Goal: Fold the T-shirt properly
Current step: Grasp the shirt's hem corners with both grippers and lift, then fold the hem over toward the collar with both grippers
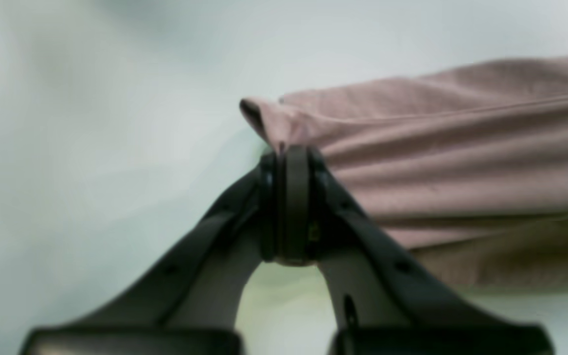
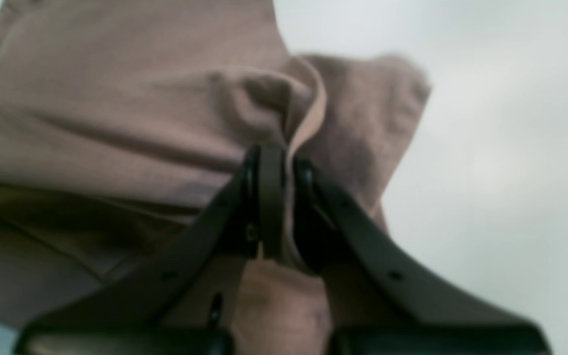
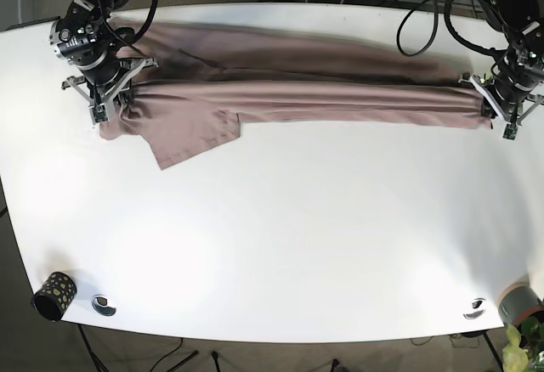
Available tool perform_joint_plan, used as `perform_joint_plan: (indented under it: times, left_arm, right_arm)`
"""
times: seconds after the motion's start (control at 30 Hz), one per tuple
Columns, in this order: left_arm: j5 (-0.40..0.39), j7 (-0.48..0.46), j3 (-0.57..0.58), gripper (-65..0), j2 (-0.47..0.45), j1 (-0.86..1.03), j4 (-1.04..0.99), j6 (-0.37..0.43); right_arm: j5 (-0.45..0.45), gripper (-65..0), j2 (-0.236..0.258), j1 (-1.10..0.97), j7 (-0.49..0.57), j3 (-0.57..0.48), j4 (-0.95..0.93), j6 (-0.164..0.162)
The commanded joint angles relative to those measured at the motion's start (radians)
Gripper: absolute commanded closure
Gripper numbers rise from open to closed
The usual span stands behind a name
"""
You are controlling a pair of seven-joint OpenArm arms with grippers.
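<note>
A dusty-pink T-shirt (image 3: 289, 92) lies stretched in a long band across the upper part of the white tabletop (image 3: 280, 245), one sleeve fanning toward the lower left. At the upper left of the base view, the right claw (image 3: 109, 104) is clamped on bunched fabric; its wrist view shows cloth pinched between closed tips. At the upper right, the left claw (image 3: 497, 109) is likewise clamped on the shirt's far end. This looks like a lengthwise fold in progress. Next, both arms likely need to release the cloth.
</note>
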Motion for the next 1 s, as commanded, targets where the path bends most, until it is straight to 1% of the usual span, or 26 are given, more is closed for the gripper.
perform_joint_plan:
  times: [0.0,0.07,0.1,0.13,0.17,0.2,0.27,0.3,0.33,0.4,0.5,0.53,0.6,0.7,0.8,0.97]
  left_arm:
    - [0.018,-0.011,-0.006,-0.3,-0.023,0.003,0.015,0.010]
    - [0.018,-0.011,-0.006,-4.6,-0.023,0.008,0.015,0.010]
    - [0.020,-0.011,-0.006,-8.5,-0.023,0.012,0.015,0.010]
    - [0.020,-0.011,-0.003,-12.4,-0.023,0.017,0.014,0.010]
    - [0.020,-0.011,0.000,-18.2,-0.023,0.021,0.009,0.010]
    - [0.020,-0.011,0.000,-25.7,-0.023,0.023,0.005,0.010]
    - [0.020,-0.011,0.000,-35.7,-0.025,0.020,0.002,0.010]
    - [0.013,-0.011,0.000,-41.3,-0.025,0.020,0.002,0.010]
    - [0.012,-0.011,0.002,-45.0,-0.025,0.020,0.008,0.010]
    - [0.012,-0.011,0.002,-48.7,-0.025,0.018,0.029,0.010]
    - [0.010,-0.011,0.002,-47.2,-0.023,0.015,0.072,0.010]
    - [0.010,-0.011,0.002,-47.2,-0.023,0.014,0.081,0.010]
    - [0.006,-0.011,0.003,-47.5,-0.022,0.012,0.104,0.010]
    - [-0.036,-0.011,0.025,-47.2,-0.022,0.008,0.115,0.010]
    - [-0.056,-0.011,0.040,-47.2,-0.022,0.009,0.109,0.010]
    - [-0.052,-0.011,0.091,-47.1,-0.002,0.034,0.107,0.010]
  right_arm:
    - [-0.010,-11.3,0.016,0.006,0.012,0.028,-0.016,-0.013]
    - [-0.010,-23.8,0.015,0.006,0.012,0.050,-0.036,-0.013]
    - [-0.008,-30.6,0.013,0.006,0.012,0.067,-0.037,-0.013]
    - [-0.003,-35.8,0.011,0.008,0.012,0.079,-0.037,-0.013]
    - [0.017,-42.3,0.011,0.006,0.012,0.090,-0.037,-0.013]
    - [0.059,-48.2,0.013,0.003,0.011,0.093,-0.037,-0.013]
    - [0.130,-53.6,0.021,-0.009,0.009,0.094,-0.034,-0.013]
    - [0.181,-55.5,0.038,-0.020,0.002,0.094,-0.024,-0.013]
    - [0.218,-56.1,0.056,-0.025,-0.007,0.094,-0.010,-0.013]
    - [0.297,-56.1,0.084,-0.029,-0.043,0.088,0.001,-0.013]
    - [0.382,-56.1,0.099,-0.005,-0.107,0.088,0.001,-0.013]
    - [0.389,-56.1,0.100,0.005,-0.121,0.088,-0.001,-0.013]
    - [0.389,-56.1,0.100,0.048,-0.156,0.081,-0.001,-0.013]
    - [0.379,-56.1,0.105,0.091,-0.181,0.022,-0.002,-0.013]
    - [0.320,-56.1,0.105,0.144,-0.182,-0.058,-0.031,-0.013]
    - [0.204,-56.1,0.100,0.238,-0.176,-0.134,-0.145,-0.013]
